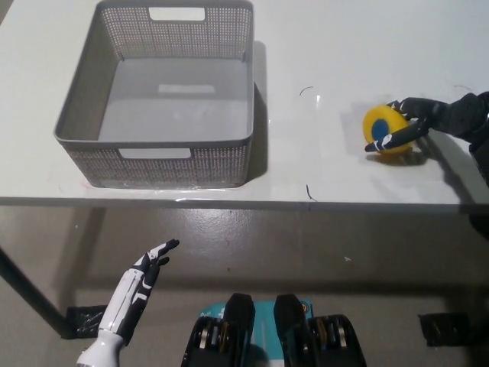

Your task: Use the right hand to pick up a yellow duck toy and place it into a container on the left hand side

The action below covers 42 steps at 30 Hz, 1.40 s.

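The yellow duck toy (pixel 382 125), round with a blue patch, sits on the white table (pixel 321 61) at the right. My black right hand (pixel 419 121) reaches in from the right edge and wraps the toy, one finger across its front and the others behind it. The toy still rests on the table. The grey mesh container (pixel 183 164) stands at the table's left with nothing in it. My white left hand (pixel 136 289) hangs below the table's front edge at the lower left, fingers stretched and holding nothing.
The table's front edge (pixel 244 202) runs across the middle of the picture, with grey floor below it. A stretch of bare tabletop lies between the container and the toy, with small dark marks (pixel 309 191) on it.
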Tool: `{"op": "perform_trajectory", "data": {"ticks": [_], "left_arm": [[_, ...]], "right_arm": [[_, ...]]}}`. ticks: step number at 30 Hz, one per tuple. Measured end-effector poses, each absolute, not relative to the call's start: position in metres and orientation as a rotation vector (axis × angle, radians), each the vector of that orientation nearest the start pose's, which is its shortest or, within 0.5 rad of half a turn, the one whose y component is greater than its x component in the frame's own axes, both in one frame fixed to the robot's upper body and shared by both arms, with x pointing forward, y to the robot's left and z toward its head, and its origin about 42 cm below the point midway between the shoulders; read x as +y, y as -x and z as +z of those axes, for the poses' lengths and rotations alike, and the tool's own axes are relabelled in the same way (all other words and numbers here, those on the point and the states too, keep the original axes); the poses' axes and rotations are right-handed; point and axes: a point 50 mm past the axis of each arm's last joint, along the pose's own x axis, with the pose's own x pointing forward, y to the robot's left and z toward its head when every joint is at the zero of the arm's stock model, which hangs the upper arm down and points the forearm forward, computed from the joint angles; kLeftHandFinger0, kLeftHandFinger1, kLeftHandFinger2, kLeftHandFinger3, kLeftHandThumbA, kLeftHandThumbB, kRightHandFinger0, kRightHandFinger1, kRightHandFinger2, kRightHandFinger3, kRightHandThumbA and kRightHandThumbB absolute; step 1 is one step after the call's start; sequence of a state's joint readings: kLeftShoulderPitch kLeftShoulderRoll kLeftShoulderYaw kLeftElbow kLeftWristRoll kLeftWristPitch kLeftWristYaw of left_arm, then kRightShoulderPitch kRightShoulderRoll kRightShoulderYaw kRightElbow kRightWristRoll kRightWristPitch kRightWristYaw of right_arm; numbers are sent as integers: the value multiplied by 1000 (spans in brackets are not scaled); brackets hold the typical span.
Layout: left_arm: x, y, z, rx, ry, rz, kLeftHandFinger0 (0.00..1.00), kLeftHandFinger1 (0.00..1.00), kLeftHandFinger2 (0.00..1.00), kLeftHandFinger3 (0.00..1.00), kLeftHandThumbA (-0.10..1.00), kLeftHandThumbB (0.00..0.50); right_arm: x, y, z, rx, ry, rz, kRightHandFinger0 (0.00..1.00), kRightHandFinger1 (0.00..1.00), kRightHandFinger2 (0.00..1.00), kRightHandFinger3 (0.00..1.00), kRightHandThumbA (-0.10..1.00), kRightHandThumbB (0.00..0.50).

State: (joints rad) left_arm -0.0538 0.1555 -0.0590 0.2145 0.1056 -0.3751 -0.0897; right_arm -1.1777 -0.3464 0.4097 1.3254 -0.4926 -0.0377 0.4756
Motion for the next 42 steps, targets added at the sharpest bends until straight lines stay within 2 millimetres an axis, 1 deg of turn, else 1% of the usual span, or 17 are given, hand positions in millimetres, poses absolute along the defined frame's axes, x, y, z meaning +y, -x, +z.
{"op": "perform_trajectory", "data": {"ticks": [6,7,8,9,10,12,13,14,15,18,20,25,31,32,35,38,42], "left_arm": [[240,-296,78,-202,-263,-198,1000,988,956,1000,1000,500],[240,-296,78,-202,-263,-198,1000,997,958,1000,1000,500],[240,-296,79,-203,-263,-198,1000,999,954,1000,1000,500],[240,-296,79,-203,-263,-198,1000,999,953,1000,1000,500],[240,-296,79,-204,-262,-198,1000,993,949,1000,1000,500],[240,-296,79,-204,-262,-197,1000,995,944,1000,1000,500],[240,-296,79,-204,-262,-197,1000,995,943,1000,1000,500],[240,-296,79,-203,-262,-197,1000,982,934,1000,1000,500],[240,-296,79,-203,-261,-197,1000,982,929,1000,1000,500],[240,-296,79,-202,-261,-197,1000,969,911,1000,1000,500],[240,-296,79,-202,-261,-197,1000,952,895,1000,1000,500],[240,-298,80,-207,-262,-197,1000,912,859,1000,1000,500],[240,-301,83,-216,-264,-199,1000,876,801,957,1000,500],[240,-301,83,-216,-265,-199,1000,858,787,938,1000,500],[241,-301,83,-216,-266,-199,1000,848,780,917,1000,500],[241,-301,83,-216,-265,-198,1000,849,777,908,1000,500],[241,-301,83,-215,-267,-199,1000,860,760,870,1000,500]], "right_arm": [[-264,-573,250,403,1115,509,1000,1000,1000,1000,873,441],[-264,-573,249,405,1116,508,1000,1000,1000,1000,784,413],[-264,-573,249,405,1117,507,1000,1000,1000,1000,660,319],[-263,-573,248,402,1117,505,1000,900,931,1000,619,318],[-263,-573,248,399,1118,503,699,556,616,798,486,292],[-260,-572,244,374,1118,485,337,438,495,434,126,220],[-260,-572,244,365,1119,476,284,417,484,391,38,208],[-259,-572,241,341,1117,447,58,250,440,463,-93,145],[-259,-572,240,324,1117,427,12,231,488,515,-99,104],[-260,-571,237,276,1112,368,84,499,857,766,-100,74],[-259,-571,234,248,1101,331,145,602,942,914,-100,56],[-259,-566,223,169,1033,230,187,601,918,913,-100,79],[-259,-560,210,119,980,170,69,461,749,712,-100,90],[-258,-559,208,108,964,154,17,445,754,723,-100,89],[-258,-558,207,92,941,136,42,499,838,816,-100,90],[-256,-558,207,78,905,124,20,398,688,768,-100,83],[-253,-560,211,49,855,113,0,398,749,814,-100,99]]}}
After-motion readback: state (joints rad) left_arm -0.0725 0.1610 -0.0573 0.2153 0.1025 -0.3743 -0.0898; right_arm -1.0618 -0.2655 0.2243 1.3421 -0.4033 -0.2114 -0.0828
